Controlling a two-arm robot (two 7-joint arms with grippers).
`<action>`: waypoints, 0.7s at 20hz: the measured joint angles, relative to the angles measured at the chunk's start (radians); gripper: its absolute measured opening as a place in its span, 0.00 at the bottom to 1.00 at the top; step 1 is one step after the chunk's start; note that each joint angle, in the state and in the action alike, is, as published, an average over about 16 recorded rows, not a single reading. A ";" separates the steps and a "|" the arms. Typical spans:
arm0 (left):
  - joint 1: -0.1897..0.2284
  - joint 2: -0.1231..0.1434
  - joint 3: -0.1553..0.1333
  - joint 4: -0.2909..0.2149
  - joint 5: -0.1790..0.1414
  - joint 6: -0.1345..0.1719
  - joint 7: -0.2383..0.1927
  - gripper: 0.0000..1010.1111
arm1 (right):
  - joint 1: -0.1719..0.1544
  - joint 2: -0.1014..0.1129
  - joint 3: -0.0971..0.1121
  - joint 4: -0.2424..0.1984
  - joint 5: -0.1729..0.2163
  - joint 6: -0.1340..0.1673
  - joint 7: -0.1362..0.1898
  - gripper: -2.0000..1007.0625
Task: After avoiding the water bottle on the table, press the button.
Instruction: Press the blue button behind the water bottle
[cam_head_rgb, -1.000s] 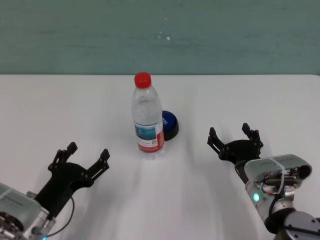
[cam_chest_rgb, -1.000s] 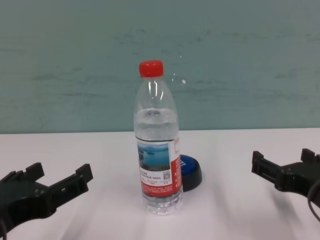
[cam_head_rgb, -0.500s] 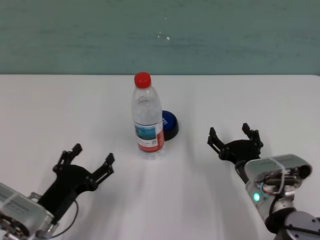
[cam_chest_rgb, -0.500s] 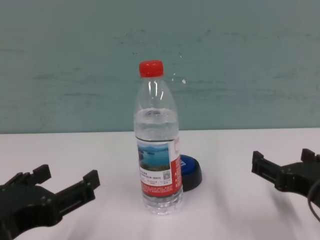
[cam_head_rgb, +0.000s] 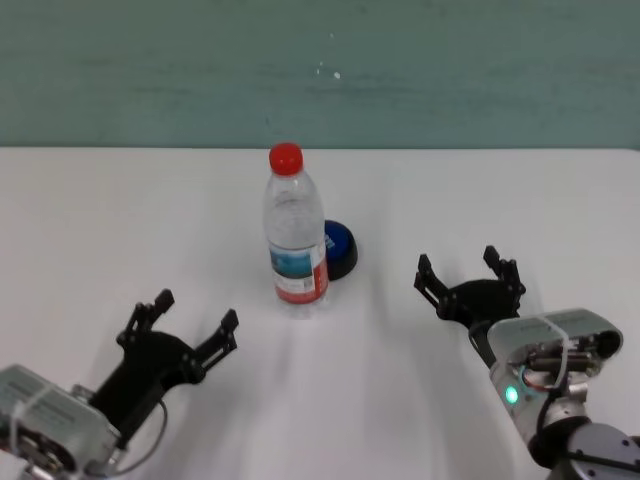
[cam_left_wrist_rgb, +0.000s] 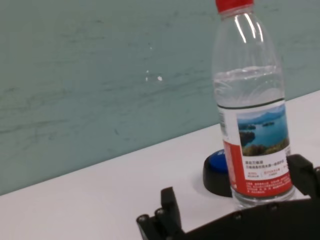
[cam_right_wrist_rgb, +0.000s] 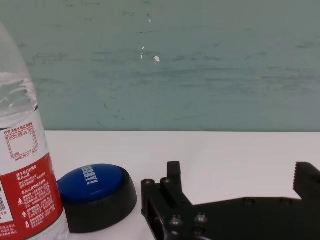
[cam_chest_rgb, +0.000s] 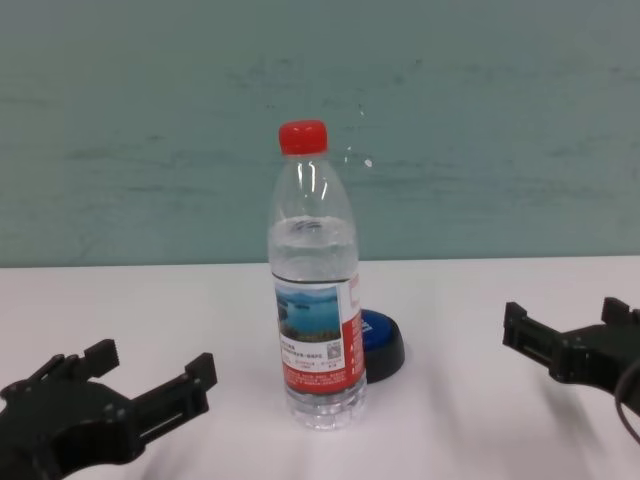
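Note:
The water bottle (cam_head_rgb: 296, 245) stands upright mid-table, with a red cap and a red-and-white label. The blue button (cam_head_rgb: 341, 249) sits just behind it to the right, partly hidden by it. My left gripper (cam_head_rgb: 195, 310) is open, low over the table (cam_head_rgb: 520, 200), in front of the bottle and to its left, touching nothing. In the left wrist view its fingers (cam_left_wrist_rgb: 169, 205) frame the water bottle (cam_left_wrist_rgb: 255, 110) and button (cam_left_wrist_rgb: 216, 167). My right gripper (cam_head_rgb: 459, 268) is open and empty, to the right of the button (cam_right_wrist_rgb: 95, 187).
A teal wall runs behind the table's far edge. Bare white tabletop (cam_chest_rgb: 450, 300) lies all around the bottle (cam_chest_rgb: 315, 310) and button (cam_chest_rgb: 383, 340), including between the two grippers.
My left gripper has moved to the right, closer to the bottle. The right gripper, bottle and button have not moved.

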 joint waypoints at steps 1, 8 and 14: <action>-0.003 -0.002 0.002 0.003 0.003 0.001 0.002 1.00 | 0.000 0.000 0.000 0.000 0.000 0.000 0.000 1.00; -0.026 -0.019 0.019 0.026 0.024 0.006 0.015 1.00 | 0.000 0.000 0.000 0.000 0.000 0.000 0.000 1.00; -0.044 -0.032 0.034 0.045 0.044 0.007 0.022 1.00 | 0.000 0.000 0.000 0.000 0.000 0.000 0.000 1.00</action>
